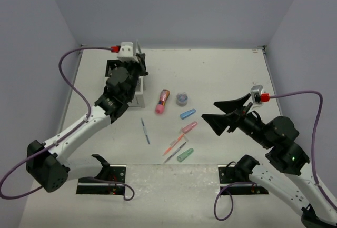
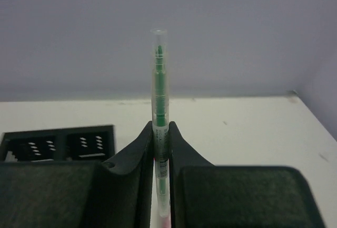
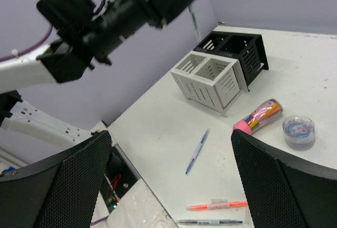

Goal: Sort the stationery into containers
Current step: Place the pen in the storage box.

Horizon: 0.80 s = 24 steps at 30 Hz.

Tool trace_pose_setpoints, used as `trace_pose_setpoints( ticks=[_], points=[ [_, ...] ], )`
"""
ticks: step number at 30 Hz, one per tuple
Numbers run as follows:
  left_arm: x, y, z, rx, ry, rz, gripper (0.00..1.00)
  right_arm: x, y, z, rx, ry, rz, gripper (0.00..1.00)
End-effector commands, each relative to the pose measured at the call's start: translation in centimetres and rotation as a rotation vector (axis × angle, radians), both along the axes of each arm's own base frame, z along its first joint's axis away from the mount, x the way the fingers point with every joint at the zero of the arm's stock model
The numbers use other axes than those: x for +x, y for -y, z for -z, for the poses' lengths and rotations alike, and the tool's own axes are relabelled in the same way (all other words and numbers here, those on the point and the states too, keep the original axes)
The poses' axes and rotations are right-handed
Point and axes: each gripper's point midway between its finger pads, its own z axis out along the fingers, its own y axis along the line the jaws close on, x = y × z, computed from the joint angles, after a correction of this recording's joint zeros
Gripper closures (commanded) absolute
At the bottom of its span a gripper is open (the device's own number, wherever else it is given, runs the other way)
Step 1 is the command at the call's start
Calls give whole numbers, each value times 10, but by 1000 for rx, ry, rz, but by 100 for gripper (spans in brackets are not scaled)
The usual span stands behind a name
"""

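The left tool point(image 2: 160, 151) is pinching a thin green pen point(image 2: 159, 80). The pen stands straight up between its fingers, in the middle of the left wrist view. The black rack point(image 2: 58, 144) sits low at the left there. The pen looks light, stiff and smooth, so I think it could slip or tip. A hold near its middle seems safest. The right tool point(image 1: 225, 114) is spread wide and holds nothing. A blue pen point(image 1: 145, 131) lies on the tabletop point(image 1: 226, 75), mid-frame from above.
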Motion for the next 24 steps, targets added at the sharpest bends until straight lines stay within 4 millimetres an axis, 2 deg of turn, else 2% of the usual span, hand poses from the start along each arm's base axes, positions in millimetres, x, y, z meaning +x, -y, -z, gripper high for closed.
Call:
trace_pose_setpoints(
  ticks=[1,2,4,7,10,14,15,17,19,22,24],
  points=[
    [60,-102,-27,10,82,-437,100,1,-7,25,-53,-41,-27,1],
    [79,-130,-20,-7,73,-529,100,0,-9,30,-60,-39,-42,1],
    [101,-169,-13,-18,82,-647,100,-5,-6,31,-65,-28,-46,1],
    [126,-207,2,-63,95,-668,100,-16,0,31,-53,-3,-68,1],
    [147,-216,20,-71,135,-598,100,-22,3,33,-47,13,-79,1],
    [165,-216,46,-30,137,-557,100,-25,4,40,-59,18,-88,1],
    [168,-222,51,-35,138,-561,100,-24,4,44,-67,11,-88,1],
    [177,-228,72,-83,101,-544,100,-25,4,47,-73,9,-87,1],
    [183,-226,92,-104,68,-502,100,-24,5,47,-73,11,-83,1],
    [187,-219,107,-141,63,-450,100,-22,4,47,-79,7,-77,1],
    [191,-215,125,-160,24,-431,100,-21,2,49,-87,2,-81,1]
  ],
)
